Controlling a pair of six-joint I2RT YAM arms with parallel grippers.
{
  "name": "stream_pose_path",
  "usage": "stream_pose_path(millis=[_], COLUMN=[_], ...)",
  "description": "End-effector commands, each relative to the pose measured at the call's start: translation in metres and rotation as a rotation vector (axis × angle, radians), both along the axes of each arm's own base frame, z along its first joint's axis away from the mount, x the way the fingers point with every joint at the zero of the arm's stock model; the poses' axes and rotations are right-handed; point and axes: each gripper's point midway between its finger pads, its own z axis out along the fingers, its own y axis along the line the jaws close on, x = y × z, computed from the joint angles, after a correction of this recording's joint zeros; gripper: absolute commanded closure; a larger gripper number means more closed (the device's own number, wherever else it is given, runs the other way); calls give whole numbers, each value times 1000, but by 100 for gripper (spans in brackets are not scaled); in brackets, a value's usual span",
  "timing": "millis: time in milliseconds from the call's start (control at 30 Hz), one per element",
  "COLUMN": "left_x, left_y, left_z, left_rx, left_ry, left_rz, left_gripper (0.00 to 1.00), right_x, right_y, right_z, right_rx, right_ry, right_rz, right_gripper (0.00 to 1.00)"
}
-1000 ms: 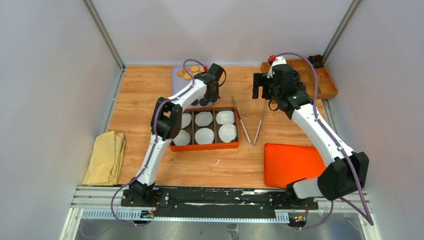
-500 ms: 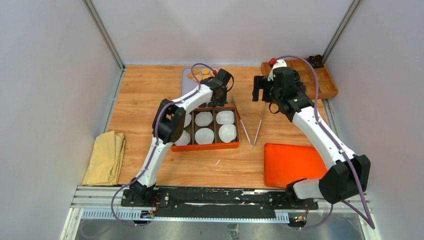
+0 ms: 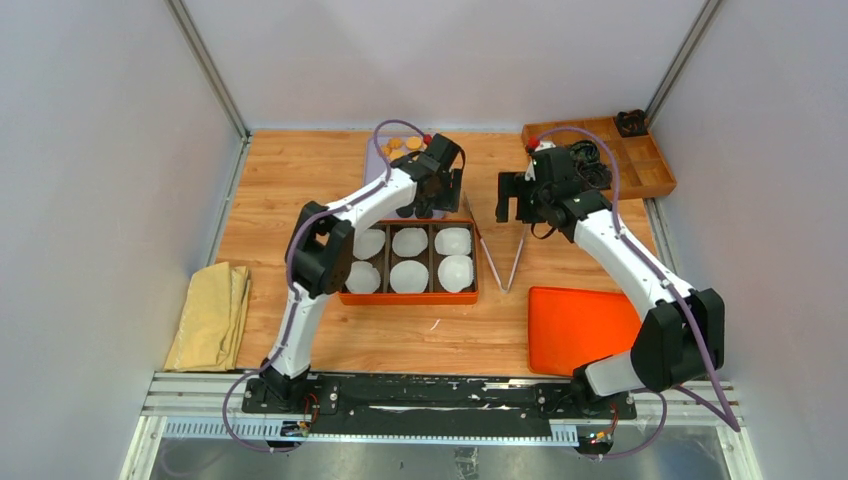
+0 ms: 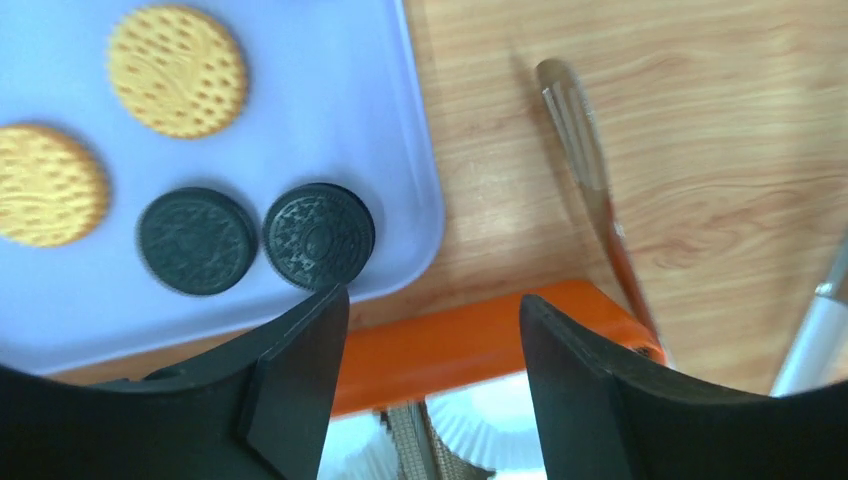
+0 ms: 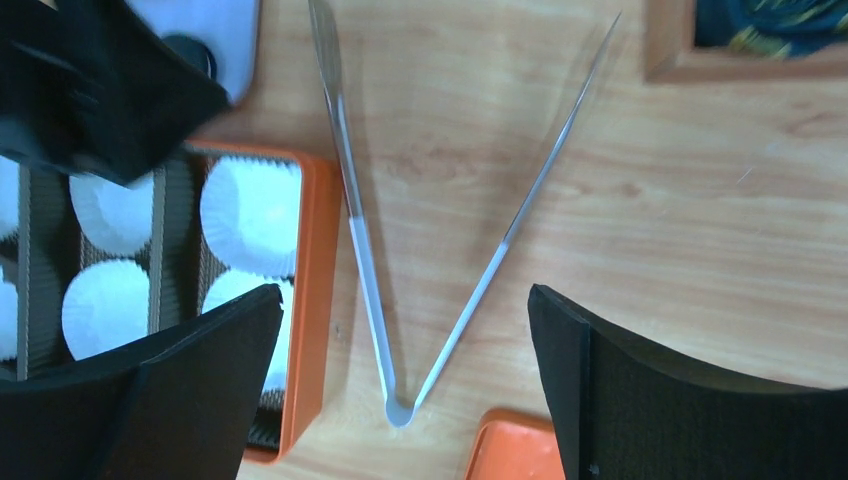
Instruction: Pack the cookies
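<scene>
Several golden cookies lie on a lavender tray at the back, and two of them show in the left wrist view beside two dark round biscuits. My left gripper hangs open and empty over the gap between the tray's near corner and the far rim of the orange box. Every box cell holds a white paper liner and no cookie. My right gripper is wide open above the metal tongs, with nothing in it.
An orange lid lies at the front right. At the back right stands a wooden compartment tray. A folded tan cloth rests at the left edge. The tongs lie just right of the box.
The lavender tray has slid right together with my left gripper, which was shut and has now opened. My right gripper has moved left and nearer, over the tongs.
</scene>
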Motion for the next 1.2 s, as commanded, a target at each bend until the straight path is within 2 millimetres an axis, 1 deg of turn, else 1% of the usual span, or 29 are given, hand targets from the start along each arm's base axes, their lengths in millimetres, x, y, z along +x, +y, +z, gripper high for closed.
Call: stream_pose_path(millis=[0, 100, 167, 200, 267, 367, 433, 533, 567, 600, 733, 867, 967, 1033, 1167], left_x=[7, 5, 0, -3, -6, -6, -2, 3, 5, 5, -6, -21, -34, -43, -58], left_y=[6, 10, 13, 16, 31, 67, 84, 107, 115, 118, 121, 124, 126, 129, 133], left_z=[82, 106, 107, 102, 87, 64, 50, 34, 29, 25, 12, 1, -5, -9, -11], left_rx=[-14, -28, -33, -24, 26, 148, 152, 105, 91, 82, 86, 80, 68, 63, 55], left_ry=[-184, -235, -239, -234, -233, -230, -201, -145, -129, -121, -88, -48, -26, -12, 1], left_rz=[-21, -33, -35, -32, 2, 97, 136, 192, 208, 209, 202, 198, 194, 194, 191], left_gripper=[27, 24, 24, 24, 24, 24, 24, 24, 25, 25, 26, 26, 27, 27, 27], right_x=[-37, -54, -66, -71, -81, -89, -92, -96, -97, -98, -98, -93, -85, -77, -64], right_y=[12, 14, 14, 13, 14, 16, 14, 7, 5, 4, 5, 9, 12, 8, 9], right_z=[-35, -55, -67, -73, -83, -91, -94, -101, -105, -110, -128, -144, -152, -160, -169], right_rx=[50, 38, 25, 22, 25, 24, 13, -17, -27, -32, -41, -46, -52, -84, -114], right_ry=[151, 213, 255, 274, 305, 328, 333, 342, 351, 362, 408, 435, 440, 436, 434], right_rz=[47, 53, 43, 38, 29, 34, 31, 11, 3, 0, -15, -23, -24, -45, -56], right_gripper=[0, 0, 0, 0, 0, 0, 0, 0, 0, 0, 0, 0, 0, 0, 0])
